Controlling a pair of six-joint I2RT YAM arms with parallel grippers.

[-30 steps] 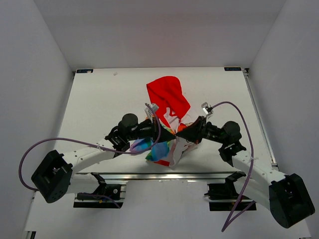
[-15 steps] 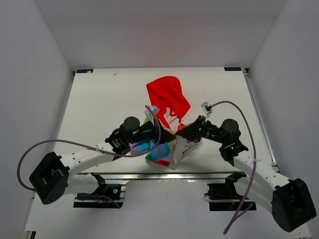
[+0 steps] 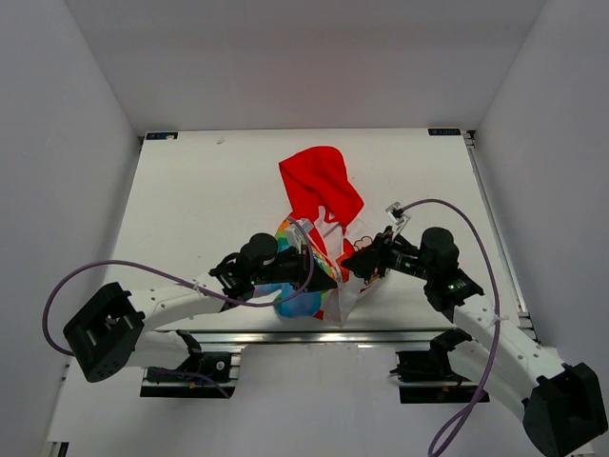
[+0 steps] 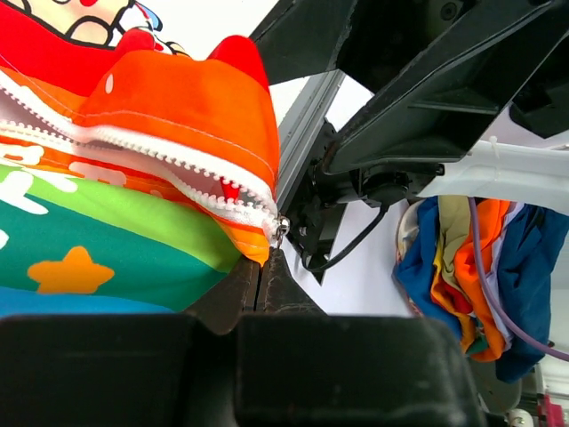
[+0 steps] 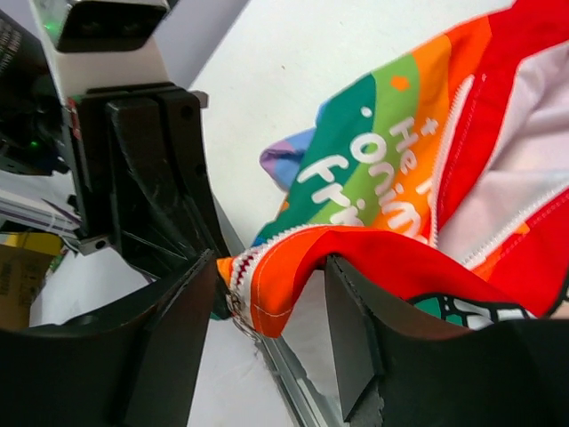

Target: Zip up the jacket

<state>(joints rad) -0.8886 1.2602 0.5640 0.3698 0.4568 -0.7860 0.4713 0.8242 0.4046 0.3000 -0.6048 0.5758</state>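
While left fingers (image 4: pixel 233 290) pinch the jacket (image 4: pixel 178 116) hem, right fingers (image 5: pixel 169 351) apart

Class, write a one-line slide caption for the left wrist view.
The left gripper, shut, pinches the jacket's orange hem just below where its two open zipper rows meet.

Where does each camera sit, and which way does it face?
Top external: above and behind, looking down on the white table, both arms and the red-hooded, rainbow-striped jacket.
Left wrist: on the left arm, looking along its shut left gripper at the jacket's orange hem.
Right wrist: on the right arm, looking past its open right gripper at the same hem.
Shared: both wrist views show that hem and its white zipper teeth.
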